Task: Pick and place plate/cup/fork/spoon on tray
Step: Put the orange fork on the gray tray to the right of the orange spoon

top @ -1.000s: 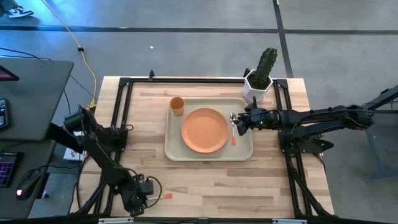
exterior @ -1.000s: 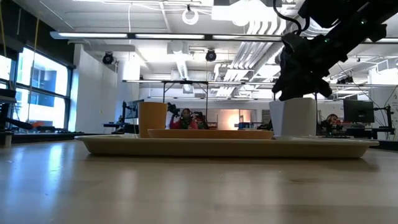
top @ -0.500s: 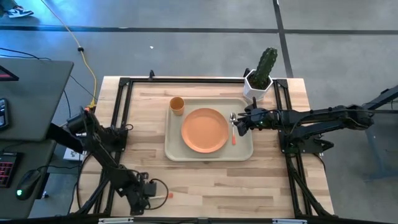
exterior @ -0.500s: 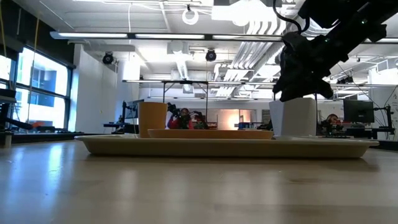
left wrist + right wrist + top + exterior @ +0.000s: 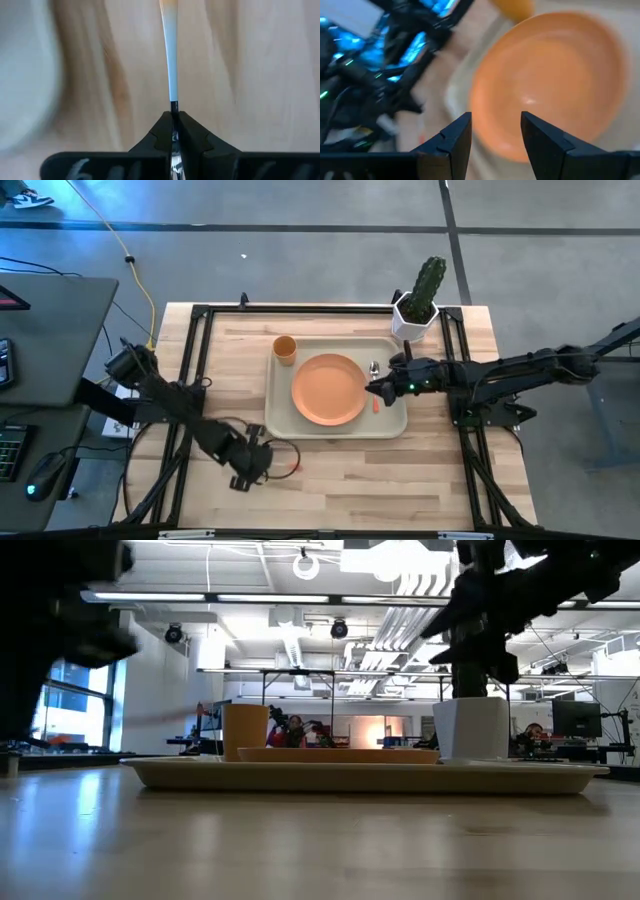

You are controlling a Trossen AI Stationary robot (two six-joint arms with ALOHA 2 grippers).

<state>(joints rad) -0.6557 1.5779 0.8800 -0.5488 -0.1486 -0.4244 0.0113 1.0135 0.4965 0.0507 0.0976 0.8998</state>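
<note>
The cream tray (image 5: 280,415) lies mid-table with the orange plate (image 5: 328,388) on it and the orange cup (image 5: 285,348) standing at its far left corner. The spoon (image 5: 374,367) lies on the tray right of the plate, partly under my right gripper (image 5: 377,388), which hovers there open and empty; its wrist view (image 5: 495,120) looks down on the plate (image 5: 555,85). My left gripper (image 5: 258,464) is shut on the fork (image 5: 292,467), near the tray's near left corner. My left gripper pinches the fork's thin dark end (image 5: 173,105) between its two fingertips. The fingers lie along the fork, and the handle (image 5: 171,60) sticks straight out ahead of them, its orange tip toward the table's right. The fork seems held above the wood.
A white pot with a green cactus (image 5: 415,315) stands just beyond the tray's far right corner, close to my right arm. Black frame rails run along the table's left and right sides. Bare wood lies between the tray and the near edge.
My left gripper has swung from the near left corner of the table up and toward the far right, to the tray's near left corner, carrying the fork along. My right gripper has shifted slightly toward the plate.
</note>
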